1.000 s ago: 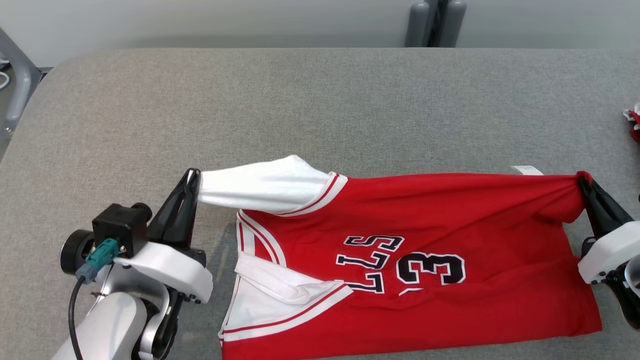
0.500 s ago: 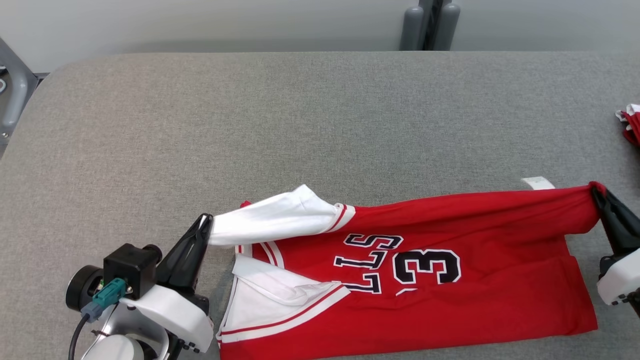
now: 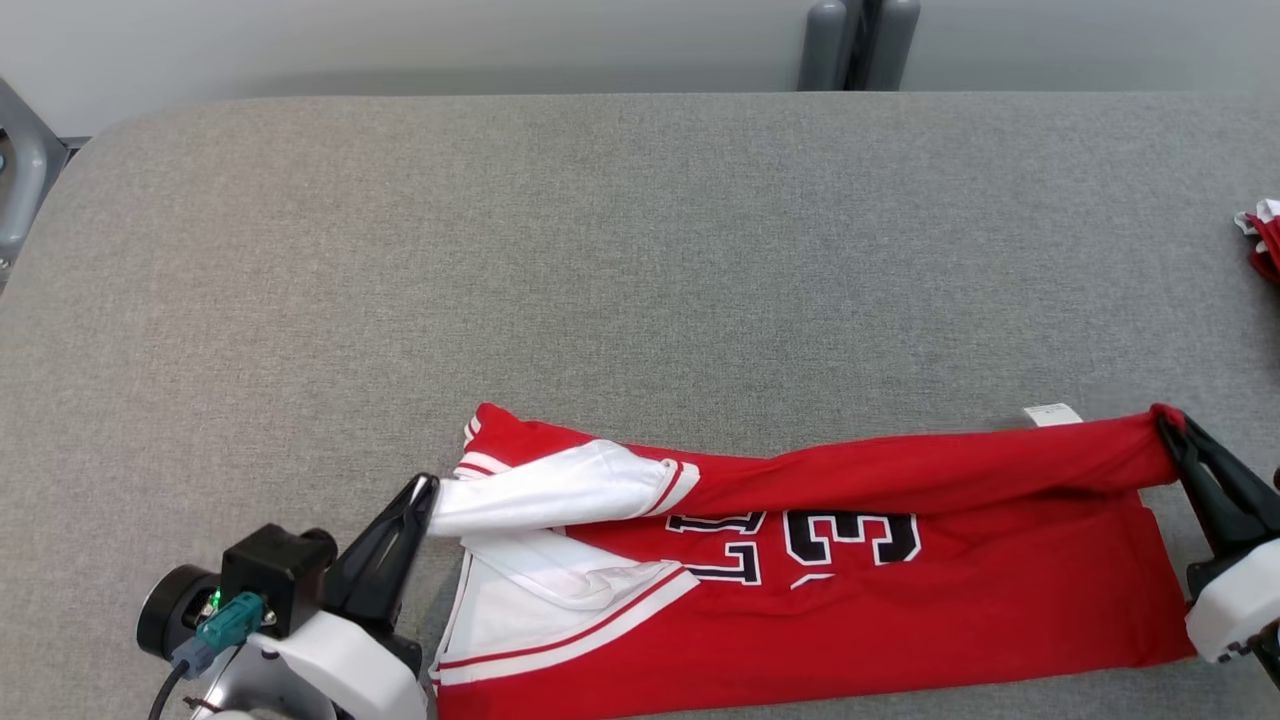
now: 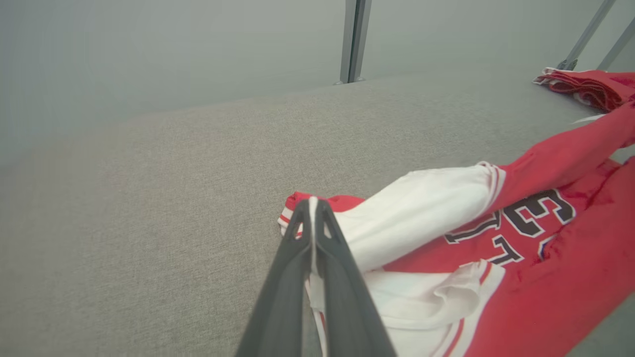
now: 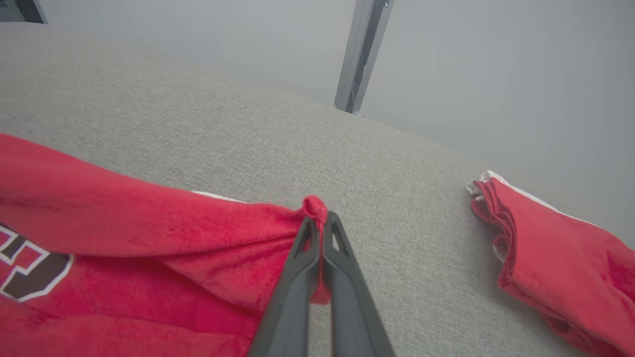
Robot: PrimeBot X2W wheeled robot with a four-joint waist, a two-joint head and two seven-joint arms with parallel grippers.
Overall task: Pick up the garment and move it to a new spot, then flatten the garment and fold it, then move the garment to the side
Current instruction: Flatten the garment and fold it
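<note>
A red basketball jersey (image 3: 900, 610) with white trim and black numbers lies lengthwise near the front edge of the grey table (image 3: 600, 250). Its far long edge is lifted and drawn toward me over the numbers. My left gripper (image 3: 428, 487) is shut on the white shoulder end (image 4: 416, 213) at the left. At the right, my right gripper (image 3: 1168, 425) is shut on the red hem corner (image 5: 315, 206). The stretch of cloth between them hangs taut just above the lower layer.
Another bundle of red and white cloth (image 5: 555, 263) lies at the table's right edge (image 3: 1262, 235), just beyond my right gripper. A grey post (image 3: 850, 40) stands behind the table. A small white label (image 3: 1052, 413) sticks out at the jersey's far right edge.
Both grippers have pulled the jersey's far edge toward the front of the table, folding it over the numbers, whose upper part is now covered.
</note>
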